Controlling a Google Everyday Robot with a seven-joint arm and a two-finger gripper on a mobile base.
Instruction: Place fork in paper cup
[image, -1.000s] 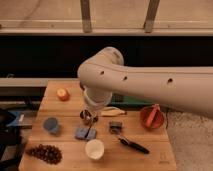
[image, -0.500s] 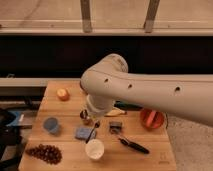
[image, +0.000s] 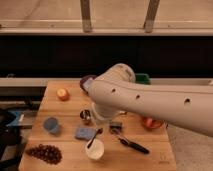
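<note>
The big white arm (image: 150, 100) is crowding the middle of the worktop (image: 165, 148), its gripper (image: 103, 125) hanging high above the table, with a blue pad (image: 83, 133) and a black-handled tool (image: 132, 144) flanking the paper cup, while the near-right corner is lying open.

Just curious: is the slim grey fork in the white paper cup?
Not in: the gripper holds the fork in the air, high above the table.
</note>
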